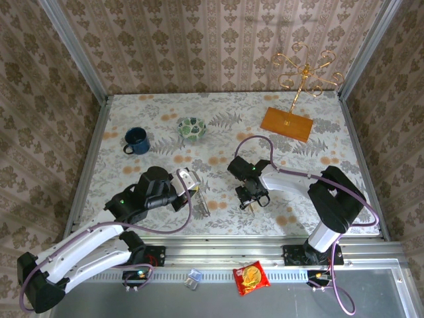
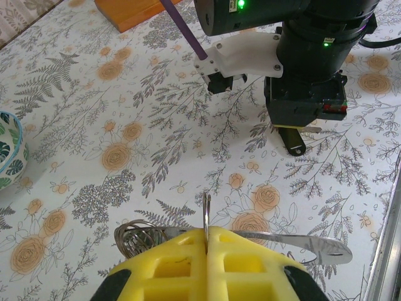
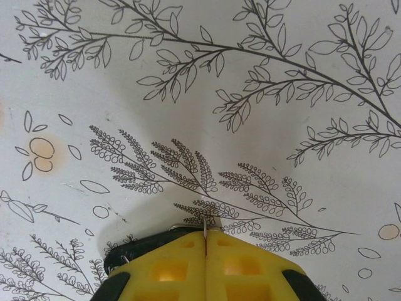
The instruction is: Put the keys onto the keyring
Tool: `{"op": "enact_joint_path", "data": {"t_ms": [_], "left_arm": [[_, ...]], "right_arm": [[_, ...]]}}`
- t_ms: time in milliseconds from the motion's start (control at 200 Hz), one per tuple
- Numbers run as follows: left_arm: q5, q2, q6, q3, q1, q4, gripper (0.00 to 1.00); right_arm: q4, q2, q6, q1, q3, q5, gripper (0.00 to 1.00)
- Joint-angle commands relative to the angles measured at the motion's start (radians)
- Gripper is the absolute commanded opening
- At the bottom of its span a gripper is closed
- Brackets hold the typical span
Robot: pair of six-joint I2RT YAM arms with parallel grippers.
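Left wrist, left gripper (image 2: pixel 207 236) clamped on upright keyring (image 2: pixel 206 205)

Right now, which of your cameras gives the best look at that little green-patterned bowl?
The top external view: the green-patterned bowl sits whole and unobstructed on the table, its rim and leafy inside visible, right of the blue mug. The left wrist view catches a slice of its side at the picture's left edge.
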Motion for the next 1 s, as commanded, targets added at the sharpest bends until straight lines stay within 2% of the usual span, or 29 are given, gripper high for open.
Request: {"op": "enact_joint_path", "data": {"t_ms": [0,150,300,505,805,995], "left_arm": [[0.022,-0.003,-0.015,-0.005,-0.008,0.039,0.0],[0.032,0.0,-0.014,-0.003,-0.01,0.041,0.0],[0.052,0.013,0.0,0.003,-0.023,0.064,0.0],[0.061,0.036,0.029,-0.005,-0.041,0.114,0.0],[0.194,0.049,0.092,-0.013,-0.062,0.18,0.0],[0.204,0.073,0.111,-0.006,-0.074,0.182,0.0]], "right_arm": [[0.007,-0.076,-0.032,0.008,-0.021,0.025,0.0],[0.102,-0.251,-0.141,0.011,-0.081,-0.035,0.0],[0.165,-0.413,-0.269,0.02,-0.129,-0.182,0.0],[0.265,-0.575,-0.328,0.022,-0.17,-0.404,0.0],[0.214,-0.56,-0.45,0.022,-0.086,-0.501,0.0],[0.169,-0.505,-0.498,0.034,-0.005,-0.557,0.0]]}}
